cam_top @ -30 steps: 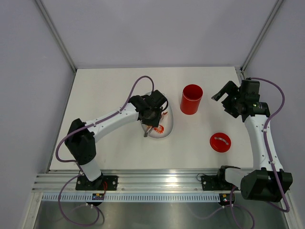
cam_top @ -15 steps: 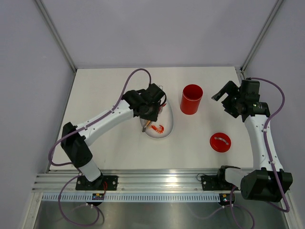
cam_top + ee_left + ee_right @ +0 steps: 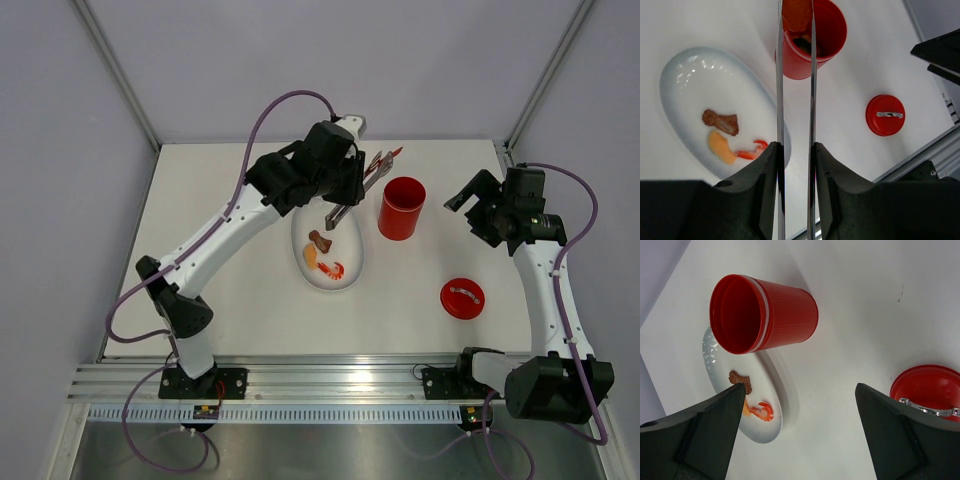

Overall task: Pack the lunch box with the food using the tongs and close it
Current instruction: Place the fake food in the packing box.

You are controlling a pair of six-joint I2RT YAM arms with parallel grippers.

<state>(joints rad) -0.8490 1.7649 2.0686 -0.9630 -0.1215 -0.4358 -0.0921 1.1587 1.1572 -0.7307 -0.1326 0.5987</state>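
Observation:
My left gripper (image 3: 796,147) is shut on the silver tongs (image 3: 779,90), squeezing both arms. A red-orange piece of food (image 3: 797,15) is pinched between the tong tips, high over the open red lunch box (image 3: 815,50), which has pieces inside. From above, the tongs (image 3: 365,180) slant from my left gripper (image 3: 350,193) toward the lunch box (image 3: 402,208). On the white plate (image 3: 352,262) lie a brown piece (image 3: 320,240), an orange piece (image 3: 312,257) and a red shrimp (image 3: 333,268). My right gripper (image 3: 800,390) hangs open and holds nothing, right of the lunch box (image 3: 775,315).
The flat red lid (image 3: 462,298) with a metal handle lies on the table, right of the plate and below my right gripper (image 3: 464,210); it also shows at the right edge as the lid (image 3: 930,385). Grey walls enclose the white table.
My left arm has risen from the plate and swung to the back right, carrying the tongs with a piece of food to above the lunch box. The right arm has stayed still.

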